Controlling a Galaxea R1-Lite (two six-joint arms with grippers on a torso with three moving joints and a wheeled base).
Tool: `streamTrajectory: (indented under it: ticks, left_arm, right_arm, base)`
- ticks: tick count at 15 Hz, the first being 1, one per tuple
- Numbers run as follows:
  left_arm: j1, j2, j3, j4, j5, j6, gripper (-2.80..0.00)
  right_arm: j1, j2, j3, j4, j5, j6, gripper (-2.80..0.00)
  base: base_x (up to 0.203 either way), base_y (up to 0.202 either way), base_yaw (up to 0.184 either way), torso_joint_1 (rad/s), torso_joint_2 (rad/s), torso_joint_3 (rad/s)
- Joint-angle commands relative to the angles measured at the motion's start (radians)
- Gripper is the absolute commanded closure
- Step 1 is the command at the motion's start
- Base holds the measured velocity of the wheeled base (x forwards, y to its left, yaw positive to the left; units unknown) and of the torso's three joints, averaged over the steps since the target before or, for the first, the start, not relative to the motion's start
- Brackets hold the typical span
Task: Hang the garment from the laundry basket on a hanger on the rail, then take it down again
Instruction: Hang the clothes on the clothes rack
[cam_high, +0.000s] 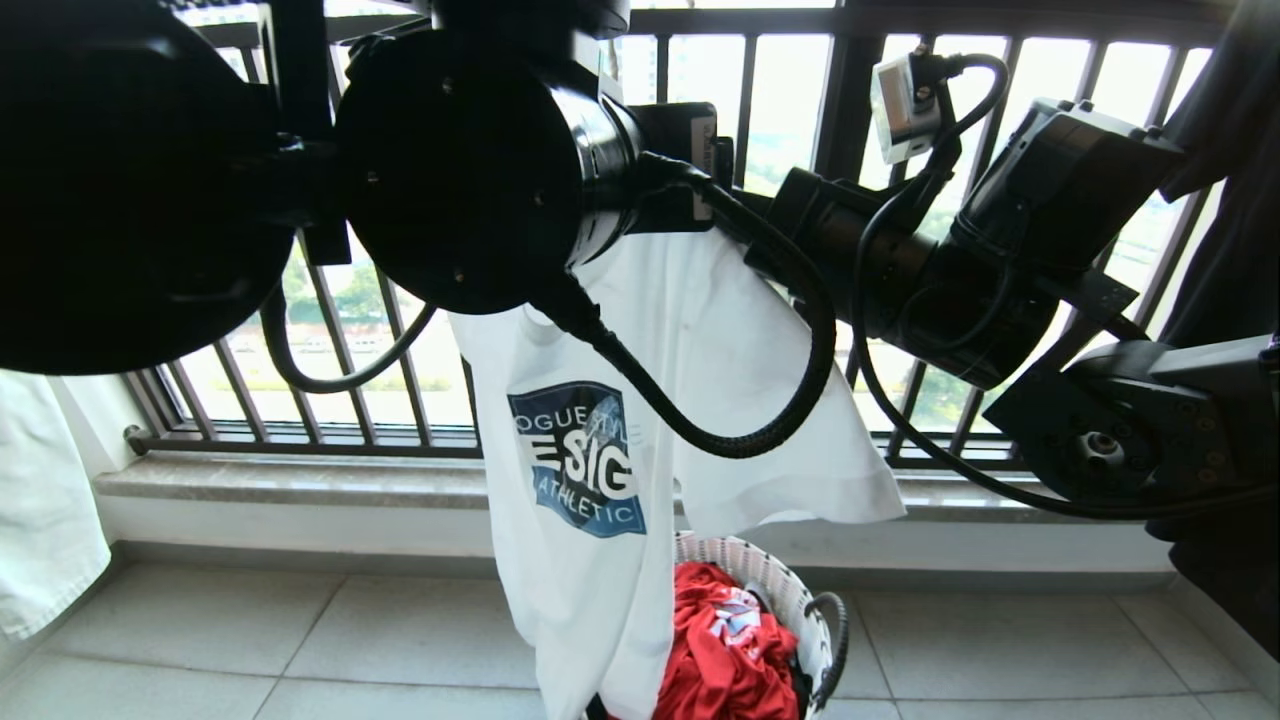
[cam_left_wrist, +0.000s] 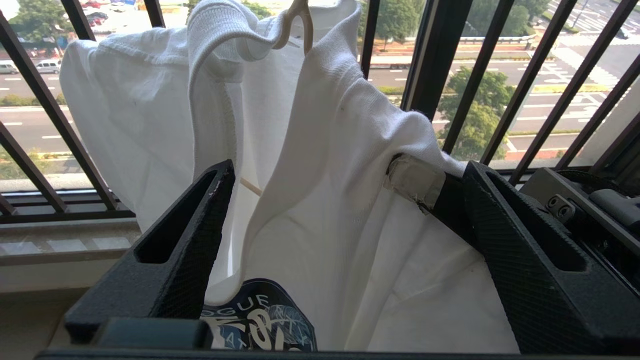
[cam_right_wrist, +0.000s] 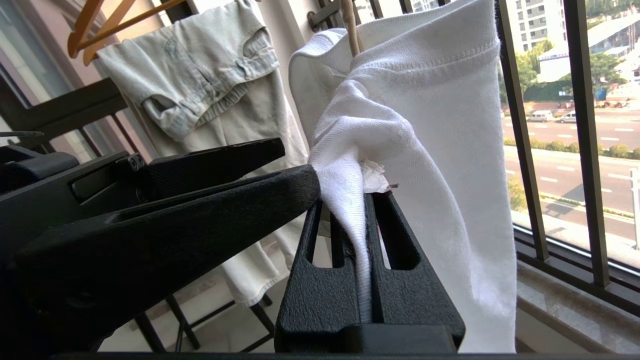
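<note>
I have the garment (cam_high: 590, 460) hanging on the hanger (cam_left_wrist: 299, 20) above the laundry basket (cam_high: 775, 585), right gripper (cam_right_wrist: 369, 200) clenched on its cloth, left gripper (cam_left_wrist: 345, 185) released (taking down remains).

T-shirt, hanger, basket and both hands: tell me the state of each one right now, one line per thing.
White T-shirt: hanging, bunched on the hanger, tail reaching the basket.
Wire hanger: hook up, inside the shirt's collar.
Laundry basket: upright on the floor, red garment inside.
Left hand: open, fingers either side of the shirt.
Right hand: shut on the shirt's fabric.
Pale denim garment: hung on a wooden hanger.
</note>
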Motion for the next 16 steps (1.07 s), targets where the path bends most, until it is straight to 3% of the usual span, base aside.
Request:
streamTrajectory:
  ticks: [1,9,10,13,14,16]
  left_arm:
    - [-0.018,-0.04,0.042,-0.001,0.005,0.001,-2.8]
    - [-0.024,-0.155,0.182,0.003,0.005,0.004,-2.8]
    - [-0.022,-0.176,0.188,0.028,0.005,0.006,0.0]
    - [0.033,-0.215,0.185,0.096,-0.007,0.011,0.0]
    - [0.083,-0.236,0.184,0.123,-0.056,0.024,0.0]
    - [0.167,-0.291,0.178,0.221,-0.251,0.06,0.0]
  right_arm:
    - [-0.004,0.001,-0.001,-0.005,0.003,0.003,0.0]
    - [-0.016,-0.002,-0.005,-0.005,0.006,0.026,0.0]
    - [-0.016,-0.002,-0.003,-0.005,0.01,0.026,0.0]
    - [-0.016,-0.006,-0.001,-0.005,0.018,0.028,0.0]
    - [-0.017,-0.01,-0.001,-0.005,0.023,0.029,0.0]
    - [-0.017,-0.012,-0.001,-0.005,0.026,0.031,0.0]
  base:
    - [0.0,0.0,0.0,0.0,0.0,0.0]
    - [0.0,0.0,0.0,0.0,0.0,0.0]
    - [0.0,0.0,0.0,0.0,0.0,0.0]
    - [0.0,0.0,0.0,0.0,0.0,0.0]
    - [0.0,0.0,0.0,0.0,0.0,0.0]
    - [0.0,0.0,0.0,0.0,0.0,0.0]
